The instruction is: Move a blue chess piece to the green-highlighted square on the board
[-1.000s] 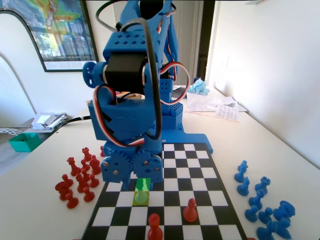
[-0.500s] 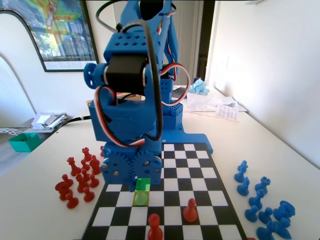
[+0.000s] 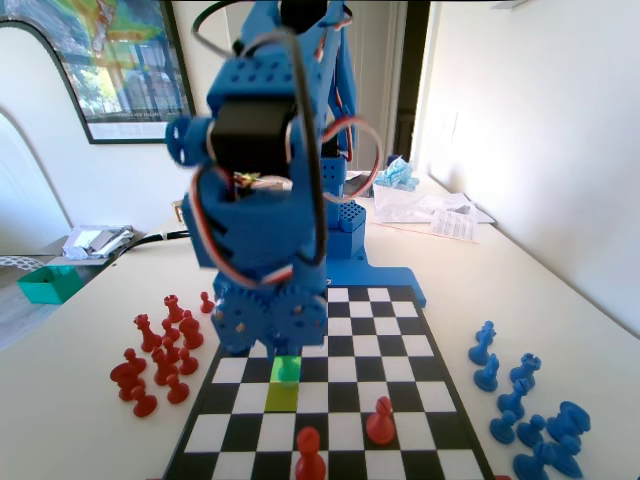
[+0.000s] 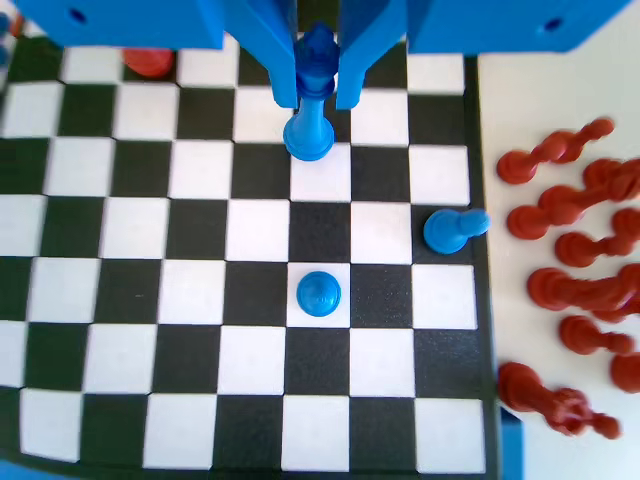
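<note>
Blue tool (image 4: 318, 75) jaws are closed around the top of the blue chess piece (image 4: 310, 128), so it is held upright, its base just over the board (image 4: 130, 300). In the fixed view, the piece (image 3: 289, 371) is seen low at the green-highlighted square (image 3: 285, 369), likely so it can be set down there.

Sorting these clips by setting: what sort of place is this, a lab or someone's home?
Probably a room in a home, not a lab: a framed picture hangs on the wall, loose papers lie on the plain table, and a doorway opens behind the blue arm.
</note>
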Action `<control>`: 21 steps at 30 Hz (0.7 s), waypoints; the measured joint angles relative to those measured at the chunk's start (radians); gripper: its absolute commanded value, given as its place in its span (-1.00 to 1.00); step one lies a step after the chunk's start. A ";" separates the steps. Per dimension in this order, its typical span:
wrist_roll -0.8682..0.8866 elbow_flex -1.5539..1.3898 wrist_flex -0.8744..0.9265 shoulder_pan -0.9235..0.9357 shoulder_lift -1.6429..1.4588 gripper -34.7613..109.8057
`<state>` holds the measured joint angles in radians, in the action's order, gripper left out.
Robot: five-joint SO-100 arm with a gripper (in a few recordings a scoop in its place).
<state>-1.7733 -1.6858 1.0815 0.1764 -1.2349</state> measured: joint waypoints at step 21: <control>-0.038 -0.138 -0.092 0.011 -0.086 -0.51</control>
<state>-1.8116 -1.8239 0.9894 0.1871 -1.3208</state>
